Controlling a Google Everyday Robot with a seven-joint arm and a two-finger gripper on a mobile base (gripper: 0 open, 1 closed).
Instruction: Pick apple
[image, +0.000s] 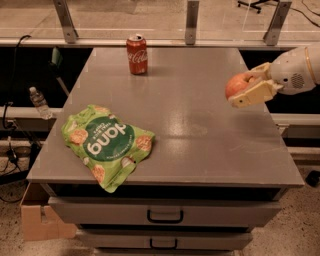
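Bench fills most of the view, grey top, drawers under the front edge. The biggest thing on it is the green snack bag, front-left, well apart from the work. The arm enters from the right, and the claw sits over the bench's right edge, about mid-depth. The red soda can stands upright at the back, left of centre, also well clear. The apple is in the claw, pinched between the two tan fingers, one above and one below, with the fruit's left side sticking out past the tips. It looks to be off the bench surface, though I can't confirm the gap from this angle. My read is that you're in the lift, grasp made. It's round, smooth and gripped fairly near the fingertips, so it could roll out forward if you tilt or jerk. Raise straight up, slow, wrist level, no loosening of the pinch. Don't swing left toward the can or bag, there's no need. If it slips, set it down flat and regrip deeper between the fingers.
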